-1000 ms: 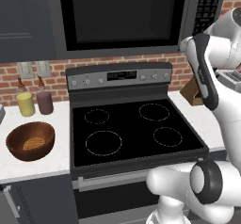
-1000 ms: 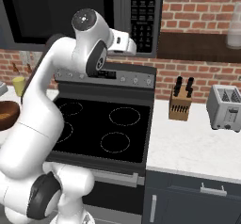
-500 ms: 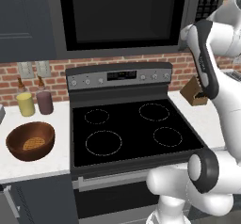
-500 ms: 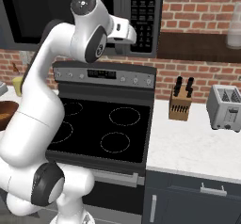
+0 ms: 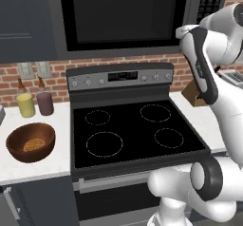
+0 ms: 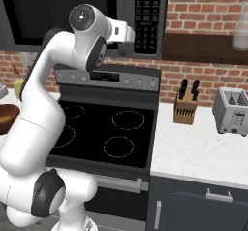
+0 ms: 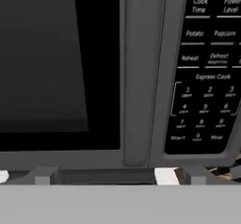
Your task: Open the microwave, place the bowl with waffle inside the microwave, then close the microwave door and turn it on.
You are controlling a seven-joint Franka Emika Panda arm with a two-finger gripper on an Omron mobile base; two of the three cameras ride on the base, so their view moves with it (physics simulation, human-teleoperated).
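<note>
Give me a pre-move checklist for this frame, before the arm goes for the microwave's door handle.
1. Dark grey over-range microwave door shut, as expected before opening: ok.
2. Long grey bar handle ahead of the hand camera, nothing in front of it: ok.
3. Claw open, nothing between its fingertips: ok.
4. Claw touching the handle: cannot tell; it looks short of it.
5. Round dark brown wooden bowl upright on the white counter left of the black stove, golden-tan waffle inside: ok.
6. Yellow cup and mauve cup behind the bowl, apart from it: ok.
</note>
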